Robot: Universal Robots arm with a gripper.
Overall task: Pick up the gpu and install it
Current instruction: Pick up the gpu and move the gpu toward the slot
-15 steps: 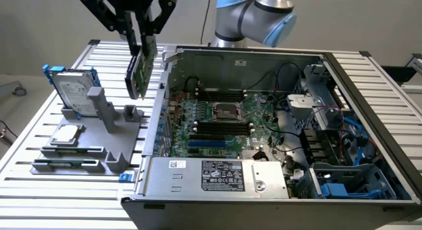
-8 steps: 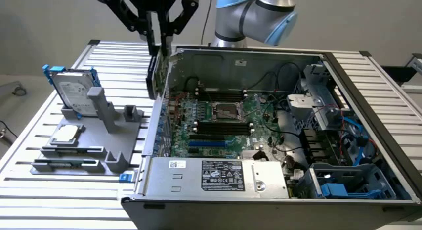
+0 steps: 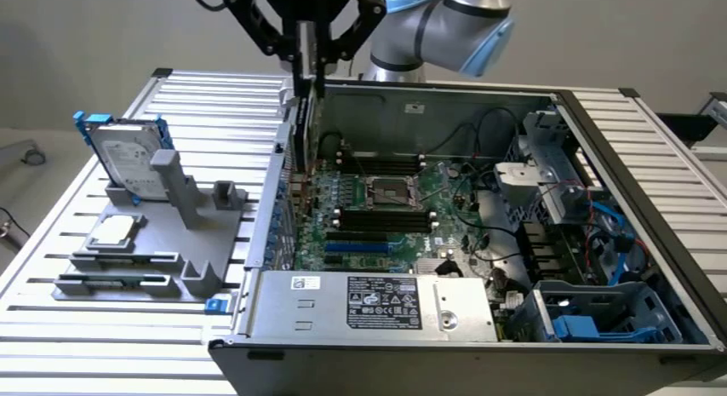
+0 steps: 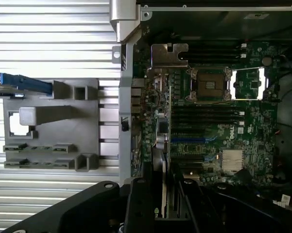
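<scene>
Now jaws partly closed, clamped on gpu (image 4: 161, 145), held upright over motherboard (image 3: 386, 200) beside case wall (image 3: 272, 209).

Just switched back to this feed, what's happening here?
The arm's gripper is closed on the gpu, holding it on edge over the motherboard in the open computer case, close to the wall on the exterior view's left. I cannot tell whether it touches a slot. The hard drive and the silver chip sit in the grey fixture outside the case.
</scene>
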